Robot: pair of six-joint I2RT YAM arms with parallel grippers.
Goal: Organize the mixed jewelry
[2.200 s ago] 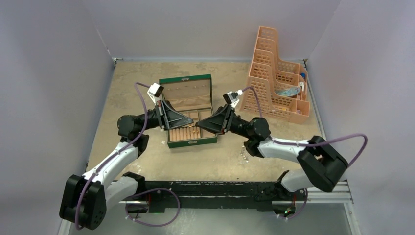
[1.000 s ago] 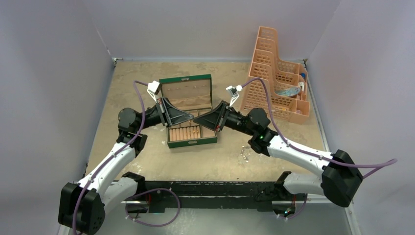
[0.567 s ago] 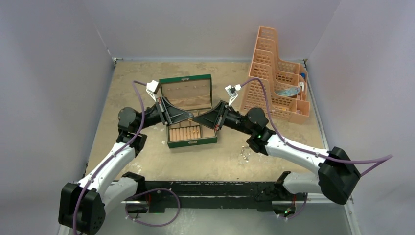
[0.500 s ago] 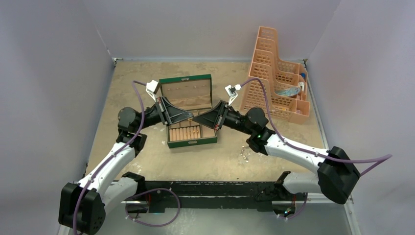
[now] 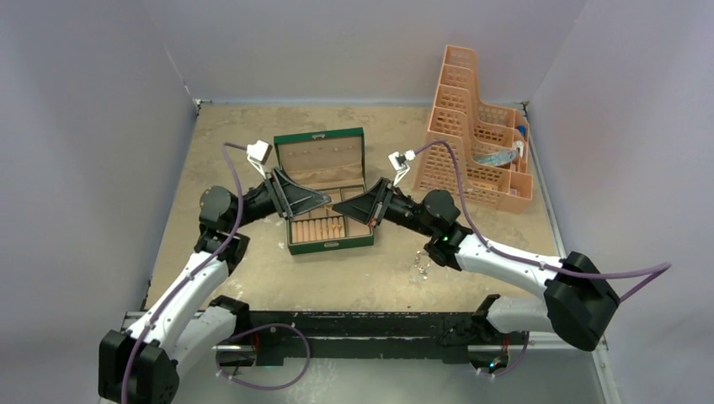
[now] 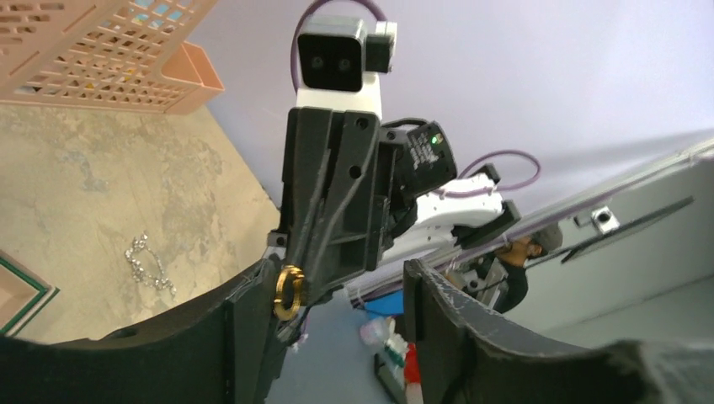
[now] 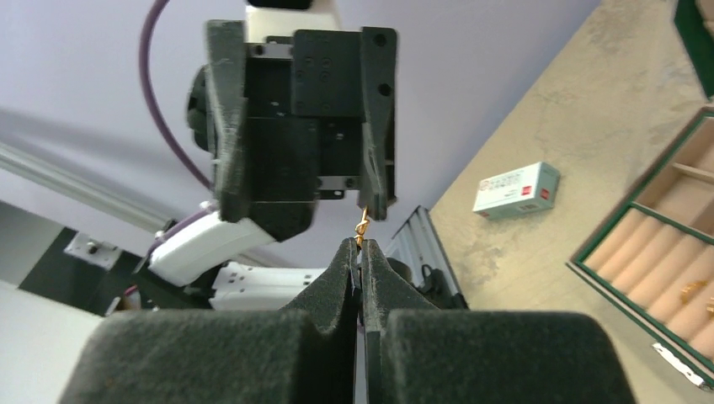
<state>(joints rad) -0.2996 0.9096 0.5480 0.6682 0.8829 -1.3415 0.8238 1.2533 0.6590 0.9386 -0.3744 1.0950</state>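
A small gold ring [image 7: 362, 225] is pinched edge-on in my shut right gripper [image 7: 360, 248], above the open green box [image 5: 300, 247]. My left gripper [image 6: 333, 290] faces it tip to tip with its jaws open. In the left wrist view the ring [image 6: 289, 292] lies against the tip of the left-hand finger [image 6: 240, 316]. In the top view the two grippers meet at the left gripper [image 5: 326, 200] and the right gripper [image 5: 338, 208]. Several gold rings [image 5: 337, 227] sit in the box's roll slots. A silvery chain [image 5: 421, 265] lies on the table by the right arm.
An orange lattice rack [image 5: 476, 135] stands at the back right. The box's lid [image 5: 320, 156] stands upright behind both grippers. A small white carton with a red label [image 7: 514, 189] lies on the table left of the box.
My right gripper has shut on the gold ring. My left gripper, shut a moment ago, has opened and drawn back slightly to the left.
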